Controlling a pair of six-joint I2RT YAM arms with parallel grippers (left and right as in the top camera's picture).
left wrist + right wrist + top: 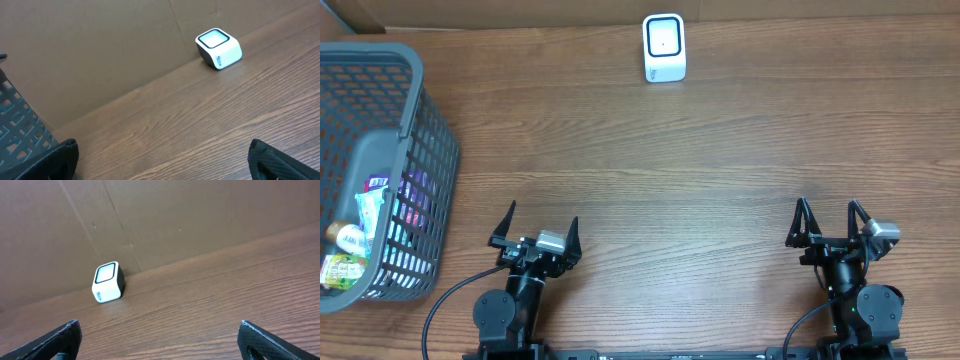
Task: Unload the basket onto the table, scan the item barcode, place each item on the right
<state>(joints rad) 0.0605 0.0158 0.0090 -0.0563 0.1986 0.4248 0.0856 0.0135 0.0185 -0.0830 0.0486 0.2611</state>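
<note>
A white barcode scanner (664,47) with a dark-framed window stands at the far edge of the wooden table; it also shows as the scanner (218,48) and the scanner (107,282) in the wrist views. Packaged items (370,213) lie in a grey mesh basket (415,85) at the left; which one is the task's item I cannot tell. My left gripper (541,217) (161,145) stands open and empty near the front edge, just right of the basket. My right gripper (828,207) (159,324) is open and empty at the front right.
A brown cardboard wall (175,220) runs along the table's back edge behind the scanner. The basket's mesh side (20,132) stands close to my left finger (55,160). Bare wooden tabletop (680,190) lies between the grippers and the scanner.
</note>
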